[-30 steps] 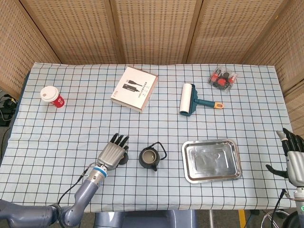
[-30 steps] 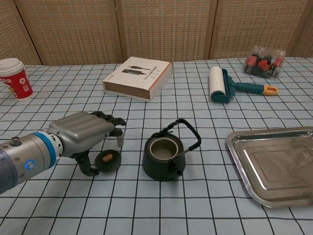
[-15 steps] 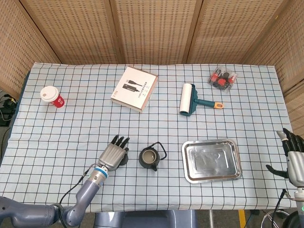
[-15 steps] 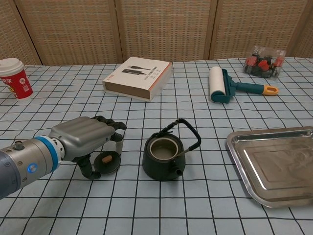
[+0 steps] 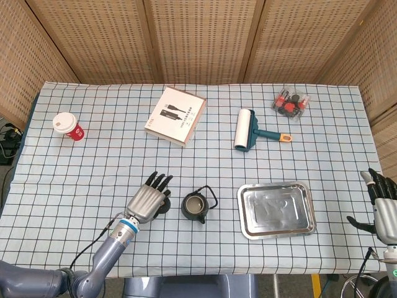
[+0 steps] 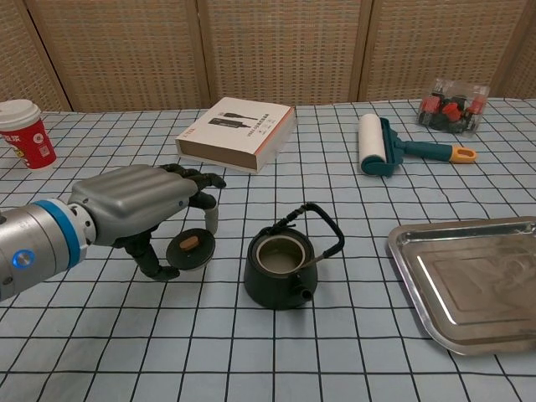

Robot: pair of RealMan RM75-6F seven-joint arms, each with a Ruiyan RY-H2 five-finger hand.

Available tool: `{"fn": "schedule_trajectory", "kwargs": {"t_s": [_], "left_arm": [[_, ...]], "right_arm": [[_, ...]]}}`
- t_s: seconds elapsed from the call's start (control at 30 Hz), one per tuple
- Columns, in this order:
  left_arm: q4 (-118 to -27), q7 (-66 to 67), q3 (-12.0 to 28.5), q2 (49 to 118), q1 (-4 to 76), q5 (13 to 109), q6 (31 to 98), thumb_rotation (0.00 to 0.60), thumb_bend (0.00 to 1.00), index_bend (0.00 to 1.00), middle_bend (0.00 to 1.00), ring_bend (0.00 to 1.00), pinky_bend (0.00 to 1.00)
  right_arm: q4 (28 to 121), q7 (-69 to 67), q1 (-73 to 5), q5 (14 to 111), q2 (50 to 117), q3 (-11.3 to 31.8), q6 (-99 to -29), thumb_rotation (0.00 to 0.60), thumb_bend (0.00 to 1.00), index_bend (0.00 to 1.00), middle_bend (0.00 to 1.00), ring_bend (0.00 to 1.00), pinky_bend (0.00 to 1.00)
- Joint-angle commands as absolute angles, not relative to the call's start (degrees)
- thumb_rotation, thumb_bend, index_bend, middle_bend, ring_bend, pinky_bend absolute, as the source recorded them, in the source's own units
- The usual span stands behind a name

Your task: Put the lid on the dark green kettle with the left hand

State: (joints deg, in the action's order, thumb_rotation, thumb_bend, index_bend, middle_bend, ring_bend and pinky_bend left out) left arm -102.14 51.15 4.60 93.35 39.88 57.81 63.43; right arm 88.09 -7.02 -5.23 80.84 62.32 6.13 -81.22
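Note:
The dark green kettle [image 6: 284, 270] stands open-topped on the checked cloth, its handle arched over the mouth; the head view shows the kettle [image 5: 196, 207] just left of the steel tray. My left hand [image 6: 141, 209] holds the small dark lid [image 6: 189, 249] between thumb and fingers, tilted and lifted a little off the cloth, to the kettle's left. In the head view the left hand [image 5: 147, 199] hides most of the lid. My right hand [image 5: 384, 210] hangs at the table's right edge with fingers spread and nothing in it.
A steel tray [image 6: 469, 280] lies right of the kettle. Further back are a lint roller [image 6: 375, 144], a white box [image 6: 237, 131], a red paper cup [image 6: 27, 134] and a clear pack of small items [image 6: 452, 106].
My left hand closed on the lid where it lay on the cloth and has raised it, tilting it up toward the kettle. The right hand has stayed put.

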Motion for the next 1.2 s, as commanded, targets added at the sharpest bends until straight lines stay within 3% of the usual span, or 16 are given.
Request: {"fn": "schedule_trajectory", "kwargs": {"t_s": [0.03,0.27,0.57,1.2], "left_arm": [[-105.1,51.7,5.6,91.8,40.9,58.8,64.2,0.6,0.3,0.45,0.0,0.0,0.0],[-107.4,55.8,8.0,92.3,44.3,56.8,63.9,0.6,0.3,0.45,0.0,0.0,0.0],[-104.0,60.6,11.0,98.4,50.6,49.3,62.3,0.6,0.3,0.44,0.0,0.0,0.0],[-97.9,62.4,10.5,104.0,56.7,42.2,62.7,0.6,0.3,0.43,0.0,0.0,0.0]], "right_arm": [[88.0,-7.1,-5.3,80.6,62.3,6.2,-81.0,0.6,0.04,0.02,0.0,0.0,0.0],[87.4,-8.0,-5.5,79.6,62.3,6.4,-79.9,0.6,0.04,0.02,0.0,0.0,0.0],[86.6,-10.0,-5.8,78.5,61.9,6.7,-78.5,0.6,0.04,0.02,0.0,0.0,0.0],[85.8,-13.1,-5.8,78.1,61.3,7.1,-77.9,0.6,0.04,0.02,0.0,0.0,0.0]]}}
